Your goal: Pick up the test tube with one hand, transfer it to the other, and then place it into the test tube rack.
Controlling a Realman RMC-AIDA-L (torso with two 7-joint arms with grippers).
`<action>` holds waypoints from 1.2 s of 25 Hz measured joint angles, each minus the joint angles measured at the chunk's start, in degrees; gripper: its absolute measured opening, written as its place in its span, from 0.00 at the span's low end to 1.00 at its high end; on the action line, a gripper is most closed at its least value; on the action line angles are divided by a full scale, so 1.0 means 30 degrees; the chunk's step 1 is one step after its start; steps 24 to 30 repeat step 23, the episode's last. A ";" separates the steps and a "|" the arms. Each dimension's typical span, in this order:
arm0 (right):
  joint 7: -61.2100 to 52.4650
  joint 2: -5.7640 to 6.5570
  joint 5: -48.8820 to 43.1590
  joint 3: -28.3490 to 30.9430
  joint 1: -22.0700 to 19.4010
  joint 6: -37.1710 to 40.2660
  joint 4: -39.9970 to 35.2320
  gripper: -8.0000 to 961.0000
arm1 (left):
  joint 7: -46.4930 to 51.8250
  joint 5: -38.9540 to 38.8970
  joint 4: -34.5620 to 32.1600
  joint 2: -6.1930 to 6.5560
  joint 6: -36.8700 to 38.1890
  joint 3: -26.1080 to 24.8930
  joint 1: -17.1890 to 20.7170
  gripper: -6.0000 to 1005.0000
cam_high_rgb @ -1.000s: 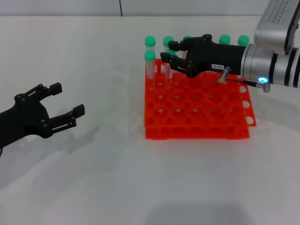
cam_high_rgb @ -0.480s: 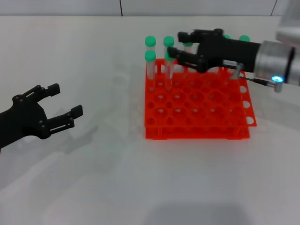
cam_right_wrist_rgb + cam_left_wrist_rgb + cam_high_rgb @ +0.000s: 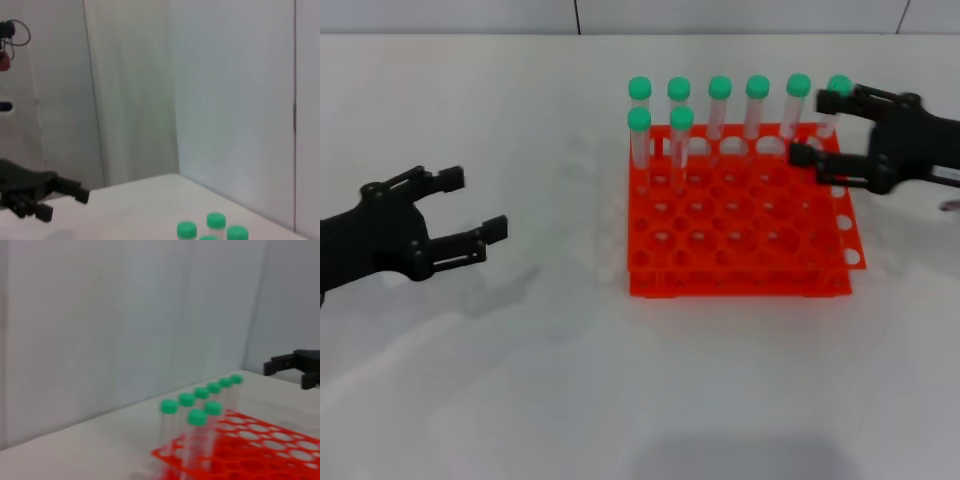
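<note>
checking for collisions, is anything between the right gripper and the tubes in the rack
Nothing visible. The right gripper, fingers open and empty, sits at the rack's far right corner, beside the nearest tube of the back row. The left gripper is far off, open.

White bench (image 3: 570, 380), matte, faint shadows across it. Pale wall panels (image 3: 125, 315) behind the bench, vertical seams between them. Red object with a looped black cable (image 3: 6, 55) against the far wall; too small to identify.

Head camera: high, angled down. Wrist cameras: low, level, facing inward. Shared: bright orange-red plastic rack (image 3: 740, 212) (image 3: 240, 450), green-capped clear tubes (image 3: 720, 105) (image 3: 197, 427) (image 3: 216, 226).
</note>
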State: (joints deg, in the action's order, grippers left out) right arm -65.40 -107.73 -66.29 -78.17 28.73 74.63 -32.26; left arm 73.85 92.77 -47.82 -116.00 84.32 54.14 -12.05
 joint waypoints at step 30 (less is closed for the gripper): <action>0.0584 -0.0402 -0.4772 0.1499 -0.0316 0.0402 0.1272 0.91 | 0.1210 0.3350 0.1712 0.2423 0.3178 0.0000 -0.3666 0.87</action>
